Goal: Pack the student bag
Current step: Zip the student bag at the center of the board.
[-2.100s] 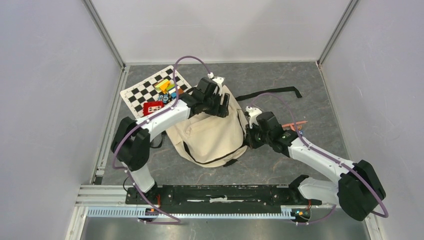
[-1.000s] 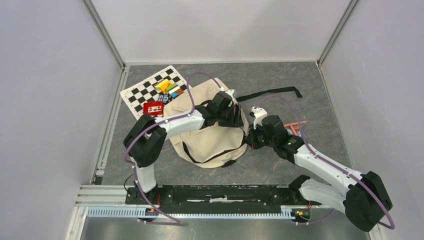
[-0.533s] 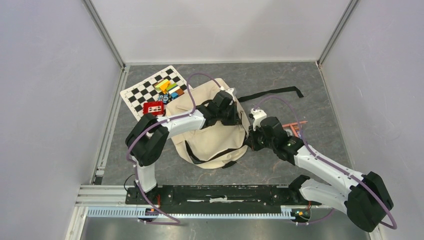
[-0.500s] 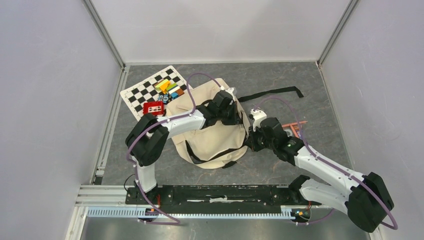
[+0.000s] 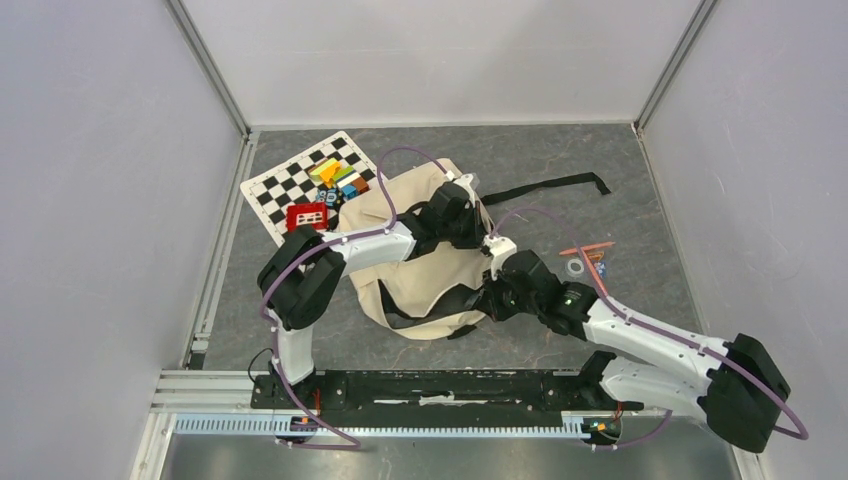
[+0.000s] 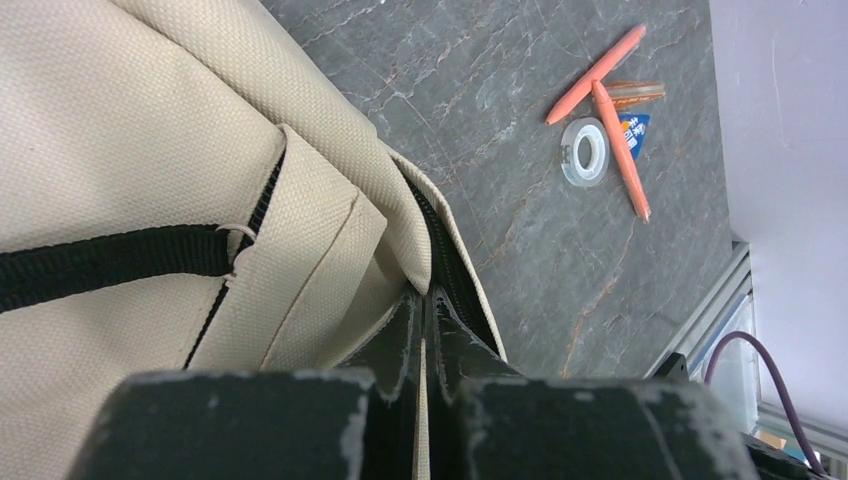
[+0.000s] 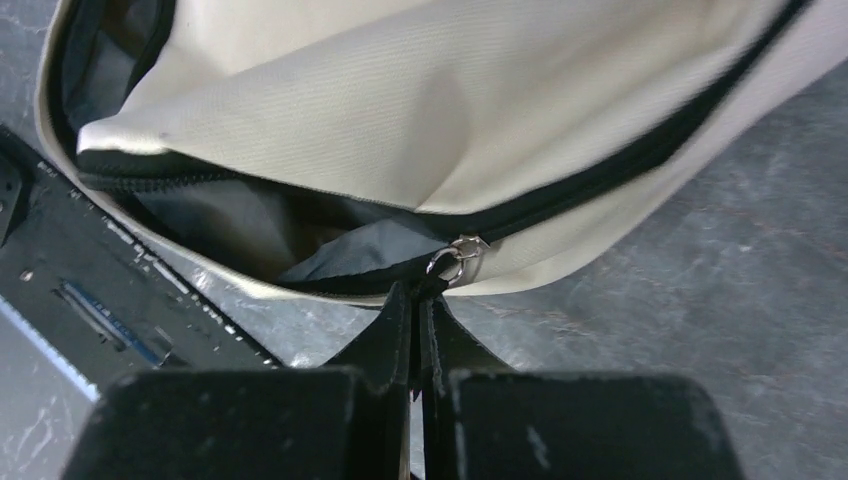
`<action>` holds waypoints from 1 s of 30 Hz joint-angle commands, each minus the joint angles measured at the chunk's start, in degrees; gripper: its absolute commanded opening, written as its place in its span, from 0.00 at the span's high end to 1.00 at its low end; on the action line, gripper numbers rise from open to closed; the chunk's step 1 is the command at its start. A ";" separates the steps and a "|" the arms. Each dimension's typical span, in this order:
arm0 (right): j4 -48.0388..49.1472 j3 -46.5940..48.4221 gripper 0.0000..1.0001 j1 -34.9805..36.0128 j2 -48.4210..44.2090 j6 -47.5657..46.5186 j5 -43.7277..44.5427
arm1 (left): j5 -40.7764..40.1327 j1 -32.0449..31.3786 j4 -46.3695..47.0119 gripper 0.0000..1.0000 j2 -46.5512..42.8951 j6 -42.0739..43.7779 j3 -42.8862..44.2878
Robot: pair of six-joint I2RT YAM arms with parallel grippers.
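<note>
The student bag, cream canvas with black zipper trim, lies in the middle of the floor between both arms. My left gripper is at the bag's far right edge. In the left wrist view it is shut on the canvas edge beside the zipper. My right gripper is at the bag's near right side. In the right wrist view it is shut on the black zipper pull under a metal ring. The zip gapes and grey lining shows inside.
Orange pens, a tape roll and a small blue item lie right of the bag. A checkerboard with coloured blocks and a red item is at the back left. A black strap trails behind. The base rail runs along the near edge.
My left gripper has shut on the bag's edge. My right gripper has moved left and nearer with the zipper pull, and the opening has widened. The pens and tape are now uncovered.
</note>
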 commanded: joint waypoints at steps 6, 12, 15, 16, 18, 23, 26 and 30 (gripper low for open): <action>3.02 5.52 1.00 10.77 6.43 6.07 -0.18 | -2.10 1.88 9.35 0.98 -2.10 0.91 3.31; 8.28 8.86 1.00 13.06 7.26 8.35 1.61 | -1.52 3.14 9.00 0.98 -4.12 3.84 1.04; 11.35 10.67 1.00 14.06 8.47 8.91 1.26 | -1.66 3.44 9.58 0.98 -4.64 4.71 -0.06; 11.66 11.38 1.00 14.61 9.08 8.96 1.25 | -1.61 3.57 9.54 0.98 -4.56 4.86 0.07; 11.79 13.02 1.00 15.83 10.58 8.87 1.25 | -1.55 4.00 9.45 0.98 -4.23 4.88 0.49; 12.41 13.63 1.00 19.22 13.03 9.30 2.21 | -1.57 4.79 9.14 0.98 -3.26 4.98 2.62; 12.23 13.51 1.00 21.18 14.42 10.00 2.36 | -2.24 5.08 8.89 0.98 -2.43 5.10 4.06; 11.91 14.66 1.00 23.99 15.49 10.32 2.48 | -2.89 5.98 8.79 0.98 -1.50 4.91 5.40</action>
